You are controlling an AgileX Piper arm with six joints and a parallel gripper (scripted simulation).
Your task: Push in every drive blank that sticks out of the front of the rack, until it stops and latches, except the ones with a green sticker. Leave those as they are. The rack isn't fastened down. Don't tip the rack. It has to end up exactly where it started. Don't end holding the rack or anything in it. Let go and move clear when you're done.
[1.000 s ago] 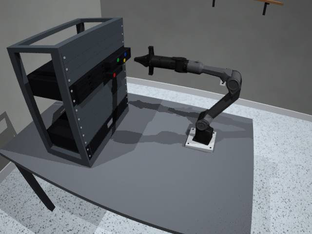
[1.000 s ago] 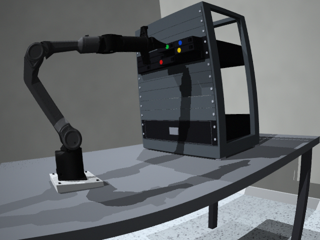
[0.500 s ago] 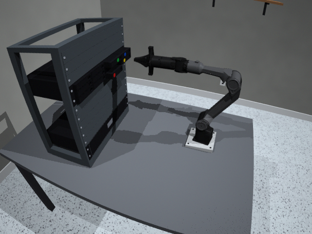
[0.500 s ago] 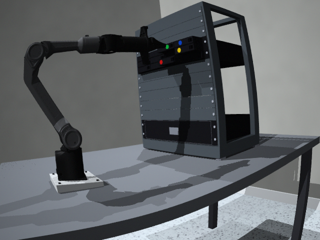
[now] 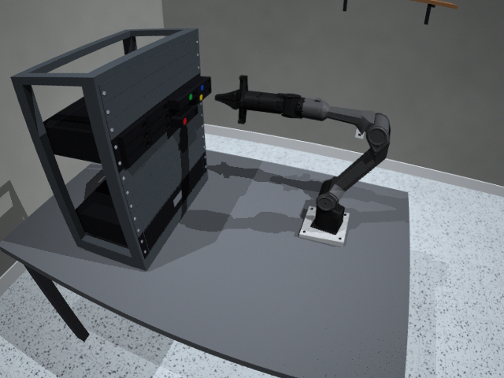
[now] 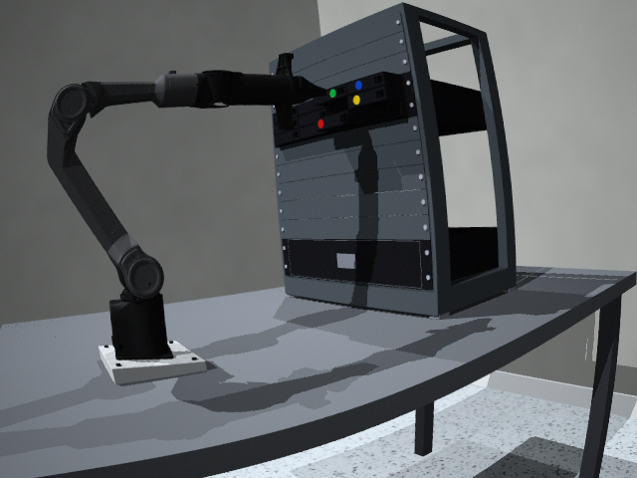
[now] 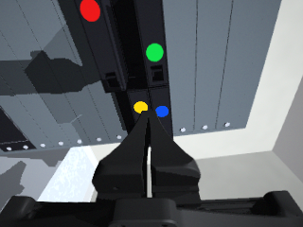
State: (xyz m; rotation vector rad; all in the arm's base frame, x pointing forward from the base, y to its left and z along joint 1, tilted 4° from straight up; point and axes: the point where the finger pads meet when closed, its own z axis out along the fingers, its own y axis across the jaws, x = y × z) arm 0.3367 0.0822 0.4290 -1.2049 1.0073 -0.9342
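The dark rack (image 5: 122, 142) stands on the table's left part; it also shows in the exterior view (image 6: 390, 169). In its upper bay sit four black drive blanks, marked by a green sticker (image 5: 190, 96), a blue sticker (image 5: 201, 87), a yellow sticker (image 5: 201, 97) and a red sticker (image 5: 184, 120). In the wrist view the green-stickered blank (image 7: 154, 52) and the red-stickered blank (image 7: 90, 9) stand out about as far as the yellow one (image 7: 140, 107) and the blue one (image 7: 162, 111). My gripper (image 5: 217, 98) is shut and empty. It hangs a short way in front of the rack, apart from it, and its tip (image 7: 148, 120) points between the yellow and blue stickers.
The arm's base (image 5: 323, 225) is bolted on a white plate at the table's right middle. A black panel with a white label (image 6: 345, 260) fills the rack's bottom bay. Grey cover panels fill the rest of the rack front.
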